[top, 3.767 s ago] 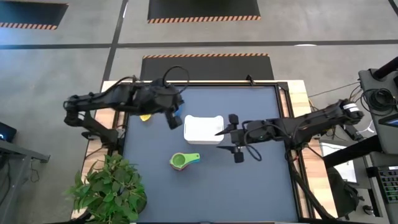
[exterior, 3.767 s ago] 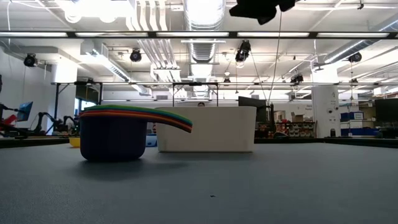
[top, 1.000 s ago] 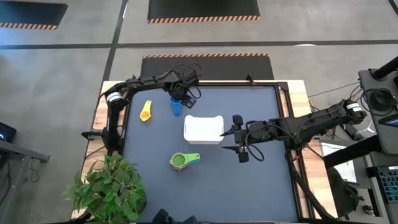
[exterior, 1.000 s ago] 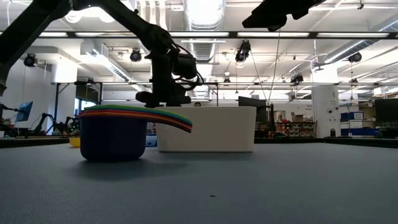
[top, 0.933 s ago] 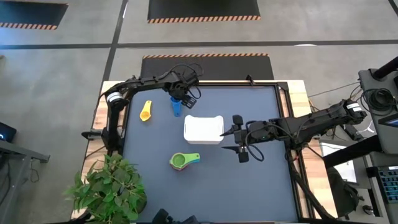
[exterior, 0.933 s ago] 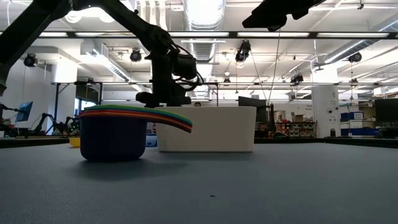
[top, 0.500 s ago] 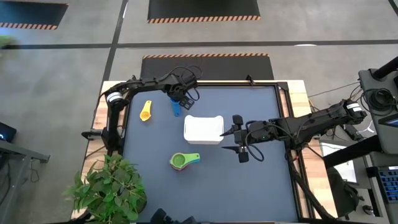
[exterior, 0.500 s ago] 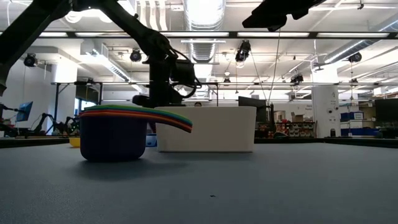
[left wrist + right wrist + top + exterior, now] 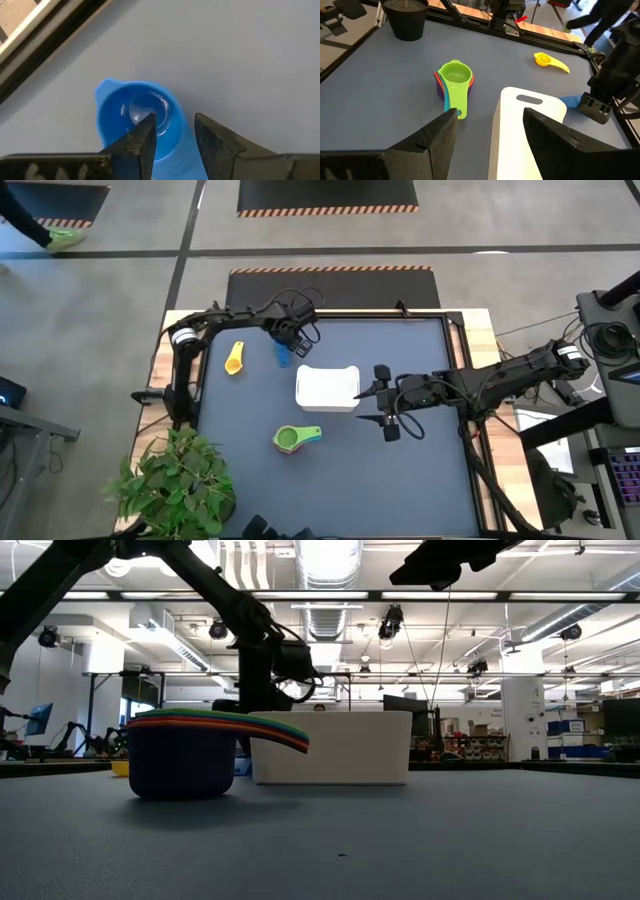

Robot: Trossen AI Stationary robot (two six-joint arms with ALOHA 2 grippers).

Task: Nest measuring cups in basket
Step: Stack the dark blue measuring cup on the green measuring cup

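Observation:
A blue measuring cup (image 9: 283,356) stands on its base on the dark mat at the far left, and it also shows in the left wrist view (image 9: 131,107). My left gripper (image 9: 290,340) (image 9: 175,122) is open right over it, one finger in the bowl and one outside the wall. A yellow cup (image 9: 234,359) lies to the left of it. A nested stack of cups (image 9: 295,438), green on top, stands near the middle. The white basket (image 9: 327,388) stands beside my right gripper (image 9: 381,401), which is open and empty. My left gripper points down with one finger (image 9: 145,132) inside the blue cup's bowl and the other (image 9: 212,137) outside its wall (image 9: 177,135). I cannot tell whether either finger touches the cup. The cup stands upright on the mat.
A potted plant (image 9: 175,480) stands at the near left corner. The wooden table edge (image 9: 158,365) runs along the mat's left side. The stack (image 9: 454,80), the basket (image 9: 520,107) and the yellow cup (image 9: 550,61) also show in the right wrist view.
My left gripper has come down over the blue cup and moved toward the table's far edge. The cups, the basket and my right gripper have kept still.

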